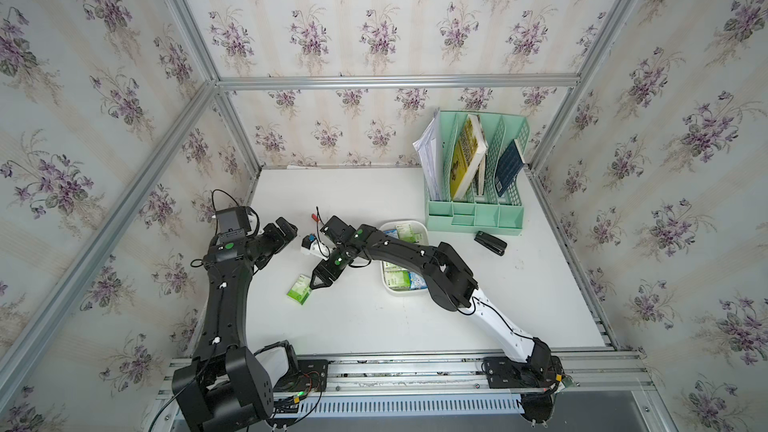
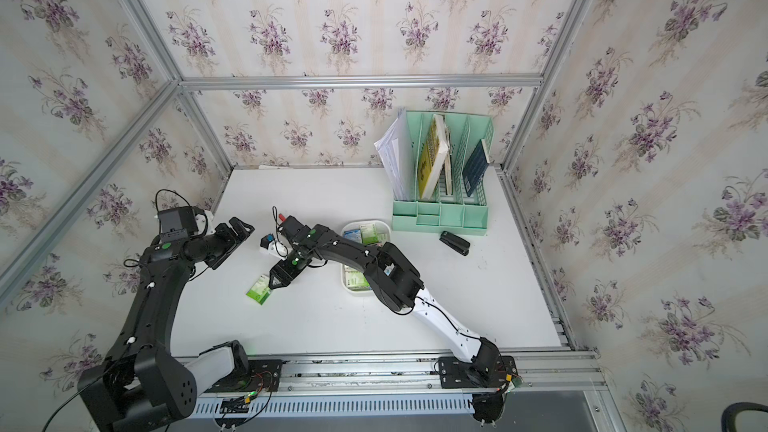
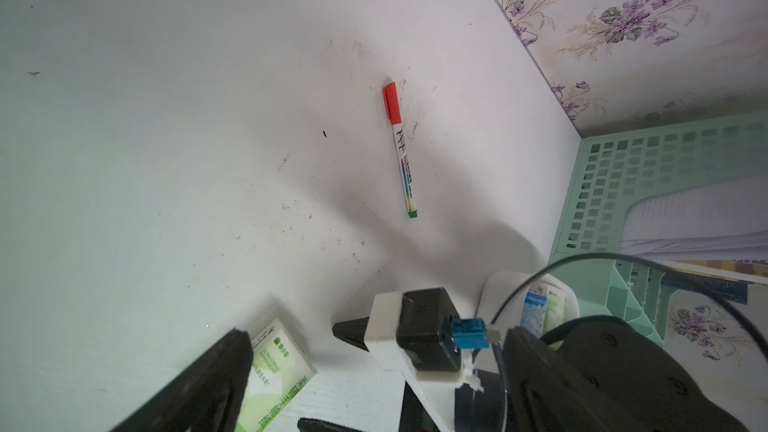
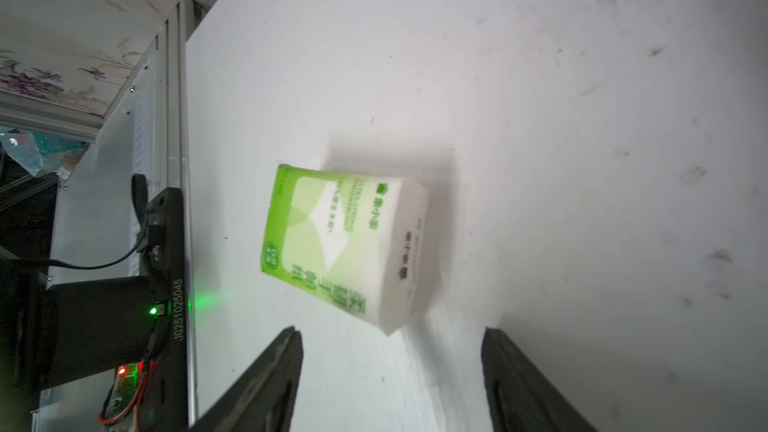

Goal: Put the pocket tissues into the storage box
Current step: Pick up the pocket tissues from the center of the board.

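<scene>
A green-and-white pocket tissue packet [image 1: 299, 289] [image 2: 259, 289] lies flat on the white table, left of the storage box. My right gripper [image 1: 321, 281] [image 4: 390, 332] is open just short of it; the packet [image 4: 345, 243] lies ahead of the fingertips, with nothing between the jaws. The storage box [image 1: 388, 289] [image 2: 365, 294] is a shallow white tray partly under my right arm, holding several green-and-white and light blue packets [image 1: 409, 231]. My left gripper [image 1: 286, 229] [image 3: 376, 331] hovers open and empty further back, with the loose packet [image 3: 274, 371] beside one finger.
A red-capped marker pen [image 3: 401, 151] [image 1: 318, 218] lies behind the grippers. The mint-green file organiser [image 1: 473, 214] with books stands at the back right, a black stapler [image 1: 490, 243] in front of it. Papered walls enclose the table on three sides.
</scene>
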`<state>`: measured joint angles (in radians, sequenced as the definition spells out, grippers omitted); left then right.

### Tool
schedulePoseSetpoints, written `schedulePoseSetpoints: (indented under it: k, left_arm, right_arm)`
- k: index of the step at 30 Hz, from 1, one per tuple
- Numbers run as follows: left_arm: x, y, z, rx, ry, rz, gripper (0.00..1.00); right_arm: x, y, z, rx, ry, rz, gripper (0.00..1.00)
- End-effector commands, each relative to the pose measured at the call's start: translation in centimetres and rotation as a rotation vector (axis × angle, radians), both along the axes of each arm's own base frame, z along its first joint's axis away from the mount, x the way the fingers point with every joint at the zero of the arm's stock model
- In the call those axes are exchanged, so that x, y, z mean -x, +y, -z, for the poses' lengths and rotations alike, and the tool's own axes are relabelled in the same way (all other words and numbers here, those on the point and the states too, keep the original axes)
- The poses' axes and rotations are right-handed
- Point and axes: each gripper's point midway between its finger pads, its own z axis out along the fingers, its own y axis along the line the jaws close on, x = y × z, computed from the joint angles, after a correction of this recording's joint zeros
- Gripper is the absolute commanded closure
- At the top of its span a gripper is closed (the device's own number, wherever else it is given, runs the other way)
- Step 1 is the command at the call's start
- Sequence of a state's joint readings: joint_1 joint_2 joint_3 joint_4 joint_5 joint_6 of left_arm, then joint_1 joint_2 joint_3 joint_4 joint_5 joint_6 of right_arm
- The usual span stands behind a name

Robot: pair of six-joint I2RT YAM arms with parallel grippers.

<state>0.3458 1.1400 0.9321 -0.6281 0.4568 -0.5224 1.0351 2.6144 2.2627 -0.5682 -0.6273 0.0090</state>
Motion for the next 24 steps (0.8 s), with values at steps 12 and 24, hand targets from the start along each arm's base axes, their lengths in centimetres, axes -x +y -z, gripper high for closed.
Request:
schedulePoseSetpoints:
  k: [12, 24]
  left_arm:
    - [0.2, 0.8, -1.0, -0.033, -0.007, 0.029, 0.01]
    - [0.8, 1.8, -1.2, -0.031, -0.013, 0.003, 0.01]
  right_arm:
    - [0.8, 1.7, 1.6, 0.01, -0.029, 0.023, 0.3]
    - [0.4, 0.7, 3.1, 0.085, -0.092, 0.049, 0.97]
